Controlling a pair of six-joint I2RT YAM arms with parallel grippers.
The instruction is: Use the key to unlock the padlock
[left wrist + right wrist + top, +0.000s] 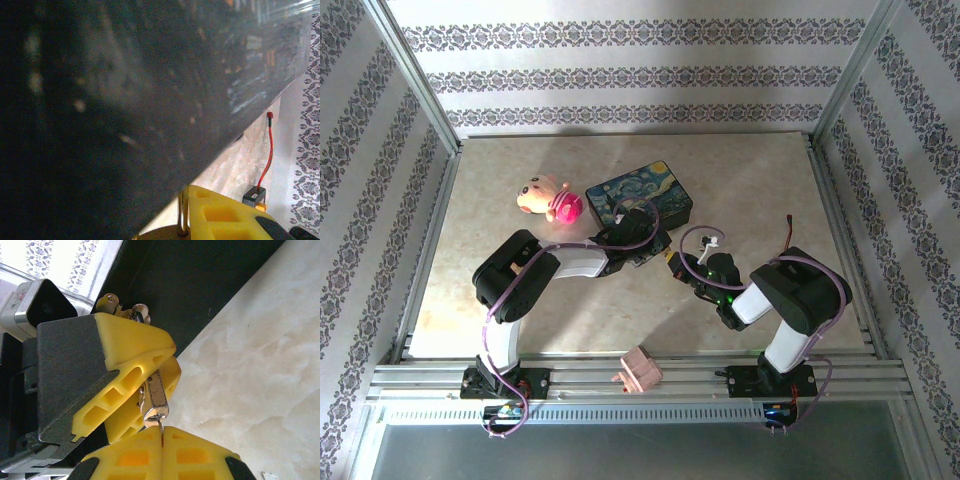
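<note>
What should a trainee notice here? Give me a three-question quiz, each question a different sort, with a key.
1. True or false: the left gripper holds the padlock.
2. In the top view, what lies just left of the painted box? A) plush toy B) mug C) screwdriver
3. Fill in: the right gripper is shut on the ____.
Key: 1 true; 2 A; 3 key.
</note>
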